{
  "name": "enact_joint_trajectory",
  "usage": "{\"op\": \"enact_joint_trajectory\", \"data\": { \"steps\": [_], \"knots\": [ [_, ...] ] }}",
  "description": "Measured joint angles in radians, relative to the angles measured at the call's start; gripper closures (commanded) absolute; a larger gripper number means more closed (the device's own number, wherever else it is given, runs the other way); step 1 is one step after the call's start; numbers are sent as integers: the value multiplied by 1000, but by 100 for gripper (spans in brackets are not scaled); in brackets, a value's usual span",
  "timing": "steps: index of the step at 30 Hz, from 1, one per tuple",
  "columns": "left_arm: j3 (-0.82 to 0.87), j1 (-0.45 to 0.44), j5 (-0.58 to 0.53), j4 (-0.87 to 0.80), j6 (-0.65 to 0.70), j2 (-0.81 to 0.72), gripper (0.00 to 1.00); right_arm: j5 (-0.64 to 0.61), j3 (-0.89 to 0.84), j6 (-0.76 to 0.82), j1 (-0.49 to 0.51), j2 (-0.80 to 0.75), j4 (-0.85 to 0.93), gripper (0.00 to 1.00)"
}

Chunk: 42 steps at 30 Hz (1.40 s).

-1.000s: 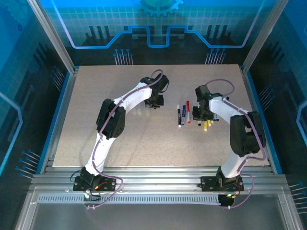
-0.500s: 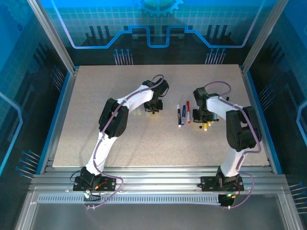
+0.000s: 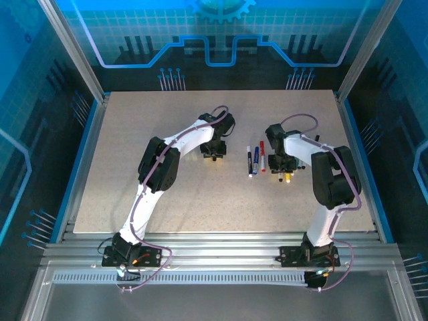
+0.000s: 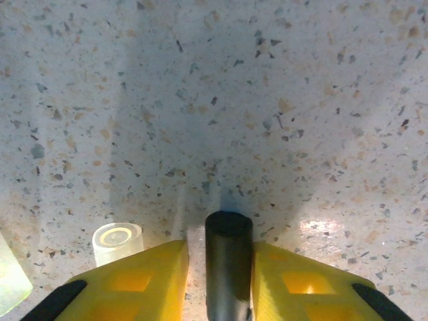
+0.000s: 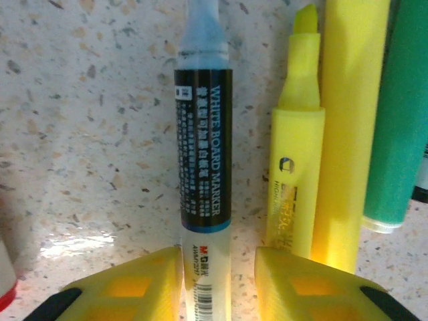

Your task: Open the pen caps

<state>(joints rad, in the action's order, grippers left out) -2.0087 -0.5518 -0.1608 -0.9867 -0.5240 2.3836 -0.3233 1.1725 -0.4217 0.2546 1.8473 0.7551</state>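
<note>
A black pen cap point(image 4: 228, 257) lies on the table between the yellow fingers of my left gripper point(image 4: 221, 249). The jaws are open, with a gap on the cap's left side. In the top view this gripper point(image 3: 212, 154) sits left of the pens. My right gripper point(image 5: 219, 259) is open around an uncapped whiteboard marker point(image 5: 202, 154) that lies flat with its tip pointing away. There is a gap at the right finger. An uncapped yellow highlighter point(image 5: 294, 160) lies just right of the marker. Three capped pens point(image 3: 255, 159) lie side by side between the arms.
A clear cap point(image 4: 117, 242) lies on its side by the left finger, with a pale green one point(image 4: 9, 281) at the frame edge. Right of the highlighter lie a yellow barrel point(image 5: 348, 127) and a green barrel point(image 5: 398, 114). A red-tipped pen point(image 5: 5, 277) lies left of the marker.
Both grippers came down to the table and their jaws opened. The left opened around the black cap, the right opened around the marker among the pens.
</note>
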Motion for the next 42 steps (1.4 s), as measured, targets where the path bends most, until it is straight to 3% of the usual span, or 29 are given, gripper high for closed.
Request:
{"op": "enact_joint_trajectory", "data": {
  "steps": [11, 19, 27, 31, 42],
  "knots": [
    [0, 1, -1, -2, 0, -2, 65, -39, 0, -16, 34, -73, 30, 61],
    [3, 2, -4, -1, 0, -80, 65, 52, 21, -45, 116, -204, -35, 60],
    [123, 2, 88, 99, -2, -225, 66, 121, 99, -88, 179, -90, -76, 63],
    [173, 2, 140, 154, -20, -242, 67, 130, 132, -101, 204, -24, -84, 70],
    [210, 2, 184, 201, -27, -243, 67, 142, 195, -114, 216, 93, -77, 72]
  ]
}}
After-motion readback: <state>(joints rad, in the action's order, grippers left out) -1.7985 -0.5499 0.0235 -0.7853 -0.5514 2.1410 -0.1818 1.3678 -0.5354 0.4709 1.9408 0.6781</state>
